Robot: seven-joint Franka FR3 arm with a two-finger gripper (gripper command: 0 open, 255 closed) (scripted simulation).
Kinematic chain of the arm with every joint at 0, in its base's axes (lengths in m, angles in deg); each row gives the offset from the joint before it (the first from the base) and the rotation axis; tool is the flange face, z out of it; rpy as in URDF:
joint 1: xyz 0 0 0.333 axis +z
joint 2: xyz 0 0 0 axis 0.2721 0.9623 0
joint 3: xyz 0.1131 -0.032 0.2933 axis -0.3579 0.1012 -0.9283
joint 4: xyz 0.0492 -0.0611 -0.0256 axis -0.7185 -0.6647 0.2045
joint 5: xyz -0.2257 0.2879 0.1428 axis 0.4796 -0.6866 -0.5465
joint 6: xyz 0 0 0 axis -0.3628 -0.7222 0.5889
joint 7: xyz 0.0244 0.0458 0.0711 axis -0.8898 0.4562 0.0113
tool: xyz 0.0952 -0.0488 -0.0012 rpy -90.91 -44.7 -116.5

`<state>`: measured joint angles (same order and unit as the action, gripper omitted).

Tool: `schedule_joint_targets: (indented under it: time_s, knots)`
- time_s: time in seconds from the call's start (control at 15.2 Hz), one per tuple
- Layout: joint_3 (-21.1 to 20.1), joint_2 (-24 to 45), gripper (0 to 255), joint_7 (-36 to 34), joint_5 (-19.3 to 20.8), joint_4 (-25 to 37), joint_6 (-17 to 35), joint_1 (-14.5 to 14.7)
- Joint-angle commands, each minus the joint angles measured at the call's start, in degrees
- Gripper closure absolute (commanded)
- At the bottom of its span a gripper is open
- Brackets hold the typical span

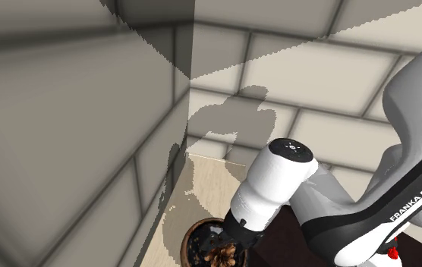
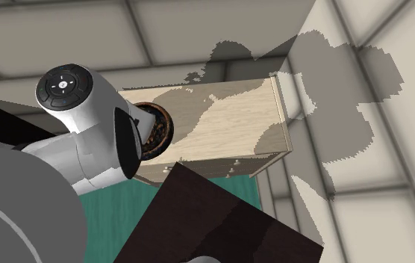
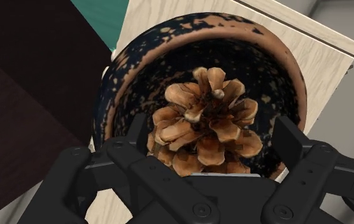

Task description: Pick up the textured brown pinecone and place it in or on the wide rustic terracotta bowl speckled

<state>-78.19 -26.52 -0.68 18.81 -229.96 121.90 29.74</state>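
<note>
We see the pinecone (image 3: 207,124) end-on in the wrist view. Its long axis runs roughly along the gripper's line of sight, one end pointing down into the speckled terracotta bowl (image 3: 137,51), and its brown scales fan out towards us. It sits within the bowl's rim, near the middle. The gripper (image 3: 214,132) hangs directly over it with its jaws wide apart. One of the fingers (image 3: 290,137) shows a dark sliver of gap beside the scales, and the other is just beside them. The bowl stands on a light wood cabinet (image 2: 228,119), near the edge closest to the dark stand (image 3: 29,95).
</note>
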Motion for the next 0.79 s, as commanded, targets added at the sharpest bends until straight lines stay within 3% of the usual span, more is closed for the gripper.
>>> schedule_joint_targets:
  time_s: [0.0, 0.4, 0.46, 0.73]
  knots:
    - [-0.2, 0.7, 0, -0.8, 1.2, 0.0, 0.7, -0.4]
    - [-0.2, 0.7, 0, -0.8, 1.2, 0.0, 0.7, -0.4]
    - [-0.2, 0.7, 255, -0.8, 1.2, 0.0, 0.7, -0.4]
    - [-0.2, 0.7, 255, -0.8, 1.1, 0.0, 0.7, -0.4]
